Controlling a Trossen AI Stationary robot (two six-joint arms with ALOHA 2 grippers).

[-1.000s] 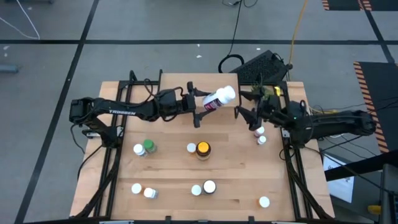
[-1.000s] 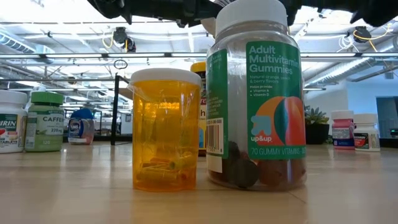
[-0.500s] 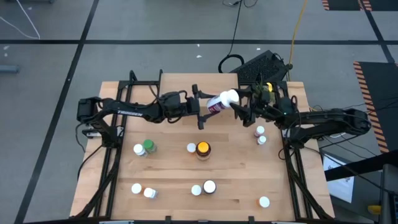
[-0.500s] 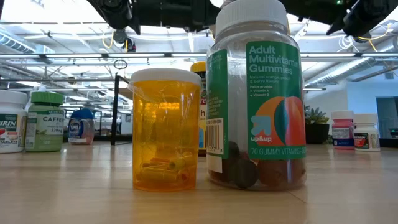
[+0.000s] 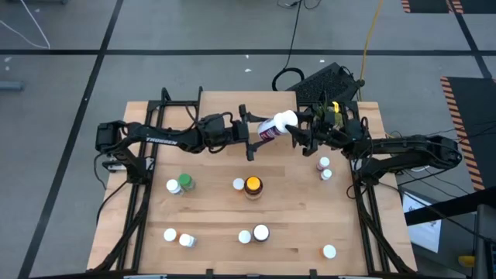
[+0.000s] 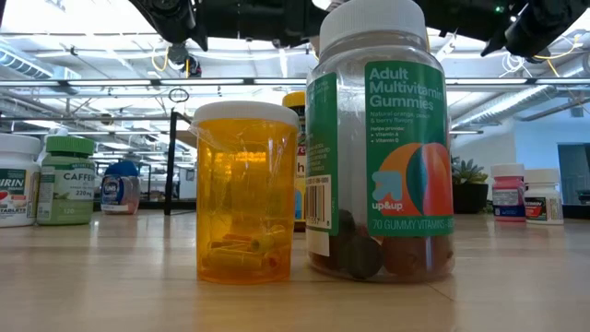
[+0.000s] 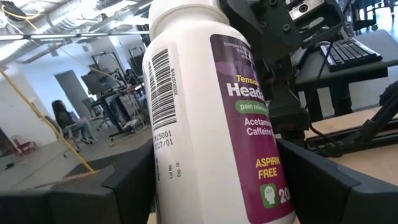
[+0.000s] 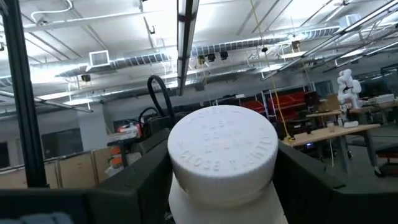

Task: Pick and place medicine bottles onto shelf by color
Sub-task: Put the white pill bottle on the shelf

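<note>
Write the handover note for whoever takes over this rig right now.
Left hand: shut on the white, purple-labelled medicine bottle, held tilted in the air over the far middle of the table.
Right hand: at that bottle's white cap.
Low light-wood shelf: at the far edge; no bottle seen on it.
Done: nothing shelved.
Left: place this bottle, then the other small bottles standing on the wooden tabletop, by colour.

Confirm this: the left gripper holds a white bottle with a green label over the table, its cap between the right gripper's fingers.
Not quite: the label is purple, not green, as the left wrist view shows. The left gripper does hold the white bottle, its cap between the right gripper fingers.
</note>
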